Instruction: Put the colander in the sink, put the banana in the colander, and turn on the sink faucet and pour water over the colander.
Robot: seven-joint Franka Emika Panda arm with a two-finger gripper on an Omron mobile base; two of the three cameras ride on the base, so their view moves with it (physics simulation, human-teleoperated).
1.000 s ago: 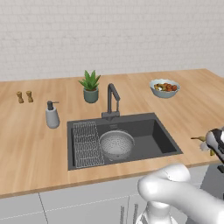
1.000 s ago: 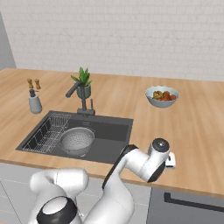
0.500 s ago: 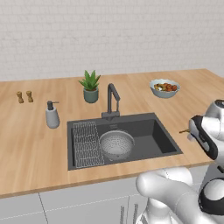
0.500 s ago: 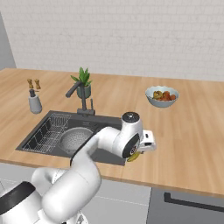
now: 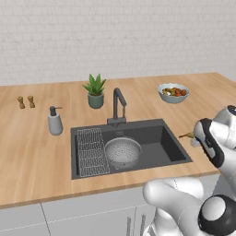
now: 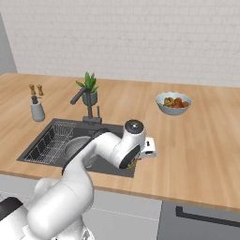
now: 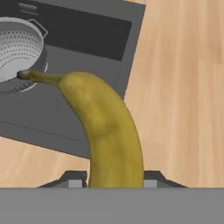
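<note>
Banana (image 5: 187, 135) tip pokes out beside the sink's (image 5: 175, 146) right edge, colander (image 5: 122, 152) sitting inside. Right base: gripper (image 6: 137, 159) hovers over the sink's rim. Hand view: fingers clenched around the fruit. Next, carry it over the colander.

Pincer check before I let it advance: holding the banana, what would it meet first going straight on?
Judging by the hand view, the pincer points over the counter edge into the sink; the banana tip aims at the colander. Depth unclear.
</note>
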